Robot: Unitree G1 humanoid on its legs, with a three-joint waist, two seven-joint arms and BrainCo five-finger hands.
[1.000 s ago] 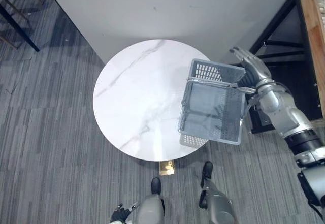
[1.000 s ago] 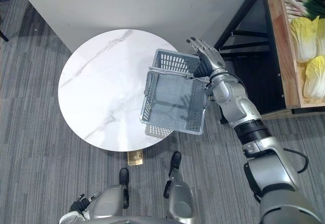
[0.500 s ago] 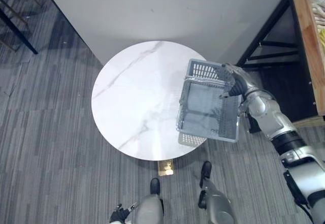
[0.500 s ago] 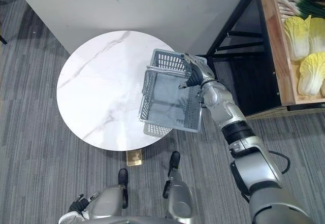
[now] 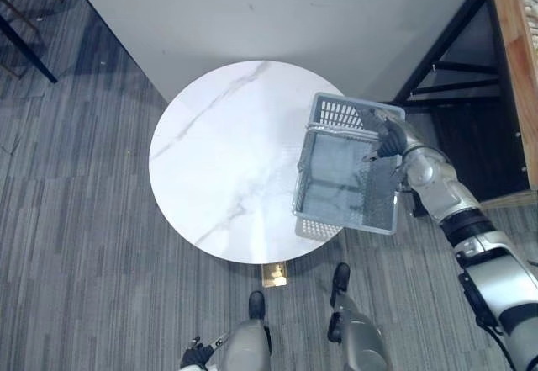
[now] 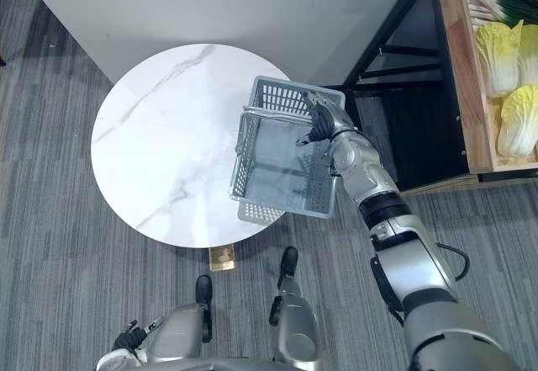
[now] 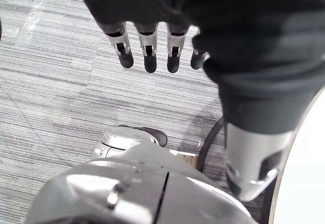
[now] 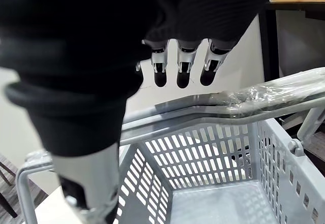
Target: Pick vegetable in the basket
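The vegetables, pale yellow-green cabbages (image 6: 498,47), lie in a wooden crate (image 6: 466,76) well to the right of the round table (image 6: 168,135), and none is in the grey basket (image 6: 286,102) standing at the table's right edge. A cabbage is likely bulky but not heavy, with loose, easily bruised outer leaves over a firmer core, so a broad wrap around its thick lower half would probably serve better than a pinch at the leafy tip. The basket looks stiff and light, and is best taken by its two handles (image 8: 203,107). The right hand (image 6: 322,123) hovers at the basket's far right corner with its fingers (image 8: 185,69) released and straight, their tips just above the handles and grasping nothing. The left hand (image 7: 148,49) hangs low over the carpet, fingers also relaxed. The right eye view reaches far enough to show the cabbages, while the left eye view catches the crate's wooden side. The right wrist view settles the gap between fingertips and handles, which the head views leave unclear.
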